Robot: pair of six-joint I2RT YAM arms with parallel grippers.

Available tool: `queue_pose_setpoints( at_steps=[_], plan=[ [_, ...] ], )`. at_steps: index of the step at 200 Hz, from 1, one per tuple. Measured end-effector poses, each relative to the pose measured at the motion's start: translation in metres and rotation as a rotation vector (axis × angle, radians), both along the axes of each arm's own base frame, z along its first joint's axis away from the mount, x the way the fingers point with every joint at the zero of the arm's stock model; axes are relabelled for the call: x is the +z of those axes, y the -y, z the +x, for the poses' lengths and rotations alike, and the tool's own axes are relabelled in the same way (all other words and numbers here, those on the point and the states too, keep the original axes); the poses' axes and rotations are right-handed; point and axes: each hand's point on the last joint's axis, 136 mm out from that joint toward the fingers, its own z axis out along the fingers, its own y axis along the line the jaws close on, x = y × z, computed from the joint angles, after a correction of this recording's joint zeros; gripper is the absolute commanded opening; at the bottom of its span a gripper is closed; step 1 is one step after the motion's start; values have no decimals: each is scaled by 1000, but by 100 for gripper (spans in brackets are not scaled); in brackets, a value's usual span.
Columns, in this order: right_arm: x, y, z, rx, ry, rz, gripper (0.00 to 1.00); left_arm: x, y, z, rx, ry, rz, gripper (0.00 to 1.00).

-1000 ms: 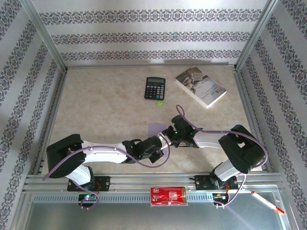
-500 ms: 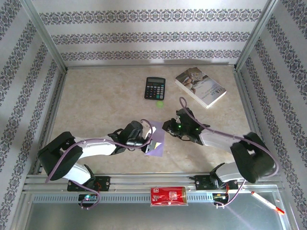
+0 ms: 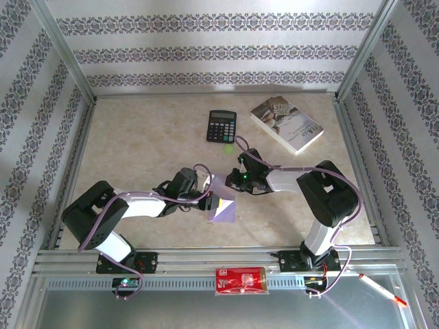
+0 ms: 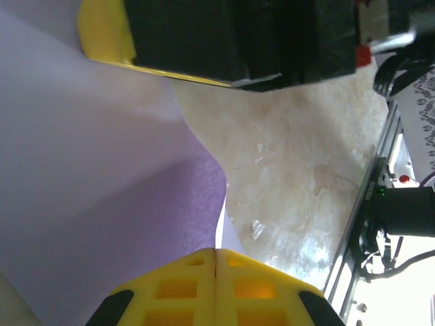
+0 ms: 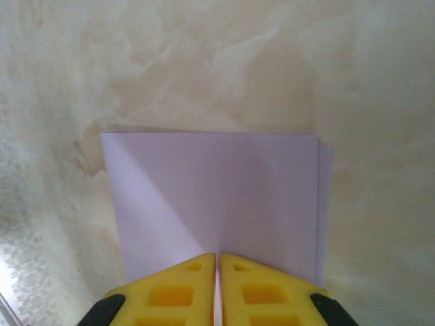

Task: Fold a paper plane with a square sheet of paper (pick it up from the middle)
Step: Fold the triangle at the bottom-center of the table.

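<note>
Coming in from the left, the left end effector (image 4: 216, 255) is clenched on the square sheet of paper (image 5: 217, 193). In its wrist view the lilac edge runs straight into the seam between the yellow fingers, and the sheet billows up and away from there.

The sheet sits mid-worktop (image 3: 137, 151) between the two arms. It is doubled over into a rectangle, with one layer peeping past the other along one side. From above, its long axis runs from far to near.

The left end effector meets the sheet on its left long edge. The right end effector (image 5: 217, 258) comes at the far short end from the right. Its fingers are pressed together on top of the flat paper, apparently pressing it down, and the sheet stretches straight away from its tips.

Neither arm is nearer, since both are touching the paper. I'd judge that the next crease depends on these two holds sitting near adjoining edges. The slack between them needs laying flat along the long axis before anything is pressed down.
</note>
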Motion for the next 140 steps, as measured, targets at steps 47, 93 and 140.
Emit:
queue_pose_setpoints(
  at_steps=[47,93,140],
  plan=[
    [0,1,-1,58,31,-29,10,-6,-9,10,35,-21,23,0],
    [0,1,-2,74,32,-41,10,-11,-15,15,45,-28,62,0],
    [0,1,-2,74,30,-42,10,-24,-23,14,49,-46,118,0]
  ],
)
